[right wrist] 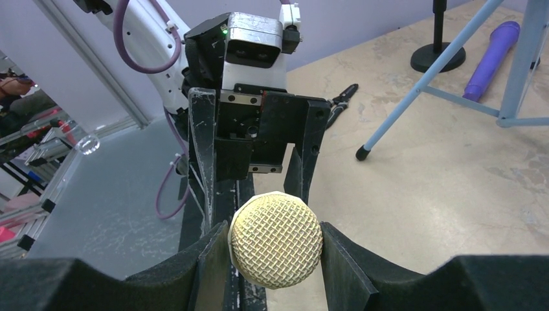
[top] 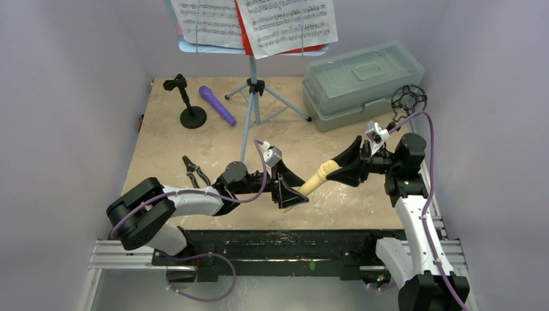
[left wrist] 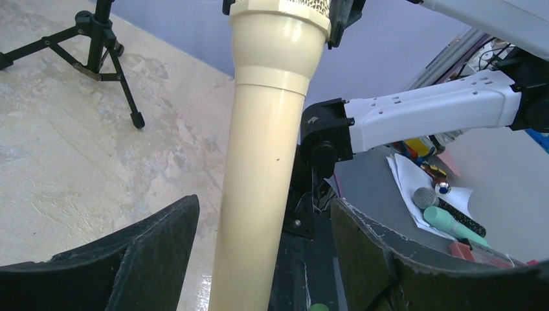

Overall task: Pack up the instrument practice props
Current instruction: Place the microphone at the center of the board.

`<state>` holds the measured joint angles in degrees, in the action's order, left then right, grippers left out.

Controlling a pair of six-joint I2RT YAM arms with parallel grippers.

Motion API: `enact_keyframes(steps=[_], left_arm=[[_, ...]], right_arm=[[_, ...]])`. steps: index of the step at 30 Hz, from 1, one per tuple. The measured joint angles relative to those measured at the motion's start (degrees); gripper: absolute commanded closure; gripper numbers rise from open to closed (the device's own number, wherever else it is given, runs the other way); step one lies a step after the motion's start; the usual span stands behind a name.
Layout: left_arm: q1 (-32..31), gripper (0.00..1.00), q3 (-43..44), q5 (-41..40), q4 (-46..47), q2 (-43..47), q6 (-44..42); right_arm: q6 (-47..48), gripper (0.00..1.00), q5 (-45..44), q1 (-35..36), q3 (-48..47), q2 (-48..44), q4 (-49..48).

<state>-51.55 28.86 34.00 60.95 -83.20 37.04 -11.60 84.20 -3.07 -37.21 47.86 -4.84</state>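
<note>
Above the table's (top: 169, 150) near edge, the right gripper (top: 339, 171) clamps the tan plastic toy microphone (top: 316, 180) by its mesh head, its handle running leftward between the left gripper's (top: 292, 194) parted jaws.

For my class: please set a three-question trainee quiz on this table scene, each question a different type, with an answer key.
1. True or false: the right gripper is shut on the tan microphone at its mesh head.
2. Which lies beside the round-base mic holder? A. purple microphone B. lidded box C. sheet music
3. Fill in: the left gripper stands ___ around the tan microphone's handle.
Key: 1 true; 2 A; 3 open.
</note>
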Motion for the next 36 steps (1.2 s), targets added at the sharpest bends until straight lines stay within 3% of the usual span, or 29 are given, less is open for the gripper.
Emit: enact_keyframes(steps=[11,13,16,17,22,25,27,36], left_arm=[[-0.8,0.43,2.6,0.3,-3.8,-2.1,-2.4],[-0.9,0.56,2.9,0.2,-4.6,-2.2,-2.8],[-1.0,0.9,3.2,0.4,-5.3,-2.4,-3.5],[-1.0,1.0,3.3,1.1,-5.3,-2.5,-3.8],[-1.4,1.0,3.6,2.3,-5.4,-2.6,-5.1],[-1.4,1.0,3.1,1.3,-5.3,-2.4,-4.8],[-1.4,1.0,2.0,0.2,-5.4,-1.4,-4.7],[-1.4,1.0,-3.6,-5.6,-8.7,7.0,-4.8]], right_arm=[[0.0,1.0,0.0,0.0,0.2,0.0,-0.4],[0.0,1.0,0.0,0.0,0.2,0.0,-0.4],[-0.1,0.99,0.0,0.0,0.2,0.0,-0.4],[-0.3,0.9,-0.1,0.0,0.2,0.0,-0.3],[-1.0,0.27,0.4,-0.1,0.6,0.1,-0.4],[-0.8,0.05,0.3,-0.1,0.9,0.1,-0.4],[-0.3,0.01,0.0,-0.1,1.0,0.1,-0.3],[3.6,0.01,-2.4,-0.1,1.0,0.0,2.1]])
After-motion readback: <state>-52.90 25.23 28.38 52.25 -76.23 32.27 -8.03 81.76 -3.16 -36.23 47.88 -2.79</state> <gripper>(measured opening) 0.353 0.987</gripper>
